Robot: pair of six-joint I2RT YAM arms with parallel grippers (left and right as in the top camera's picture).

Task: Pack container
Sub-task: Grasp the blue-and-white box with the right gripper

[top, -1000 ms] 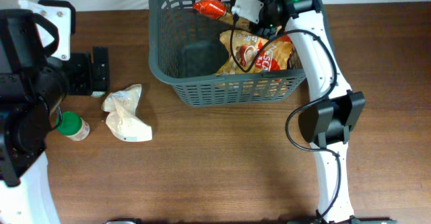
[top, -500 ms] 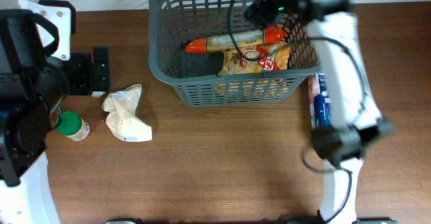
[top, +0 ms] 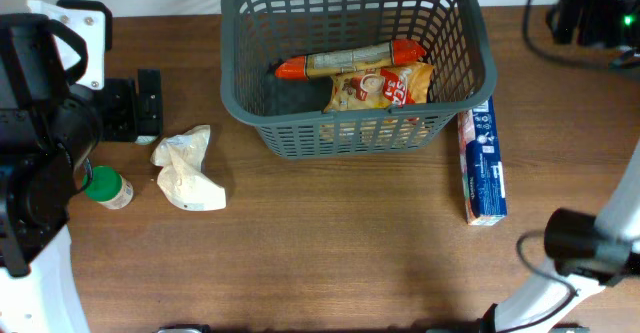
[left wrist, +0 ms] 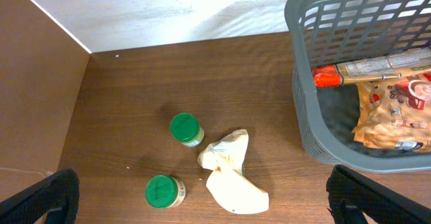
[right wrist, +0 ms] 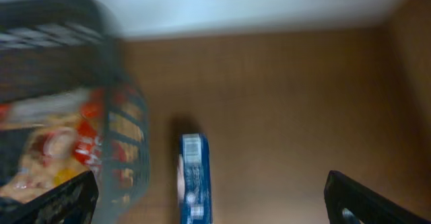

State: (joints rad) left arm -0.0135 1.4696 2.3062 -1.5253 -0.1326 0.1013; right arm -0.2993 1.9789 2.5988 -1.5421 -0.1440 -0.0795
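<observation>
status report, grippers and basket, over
Left gripper open, empty. Right gripper open, empty. Basket holds snack bag and red-tipped tube; blue box, white bag, two green-lidded jars outside on table. Basket mouth unobstructed.

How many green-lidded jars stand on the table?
2. The first jar stands beside the white bag; the second jar is just below it in the left wrist view. Overhead shows only one, so others may be hidden.
</observation>
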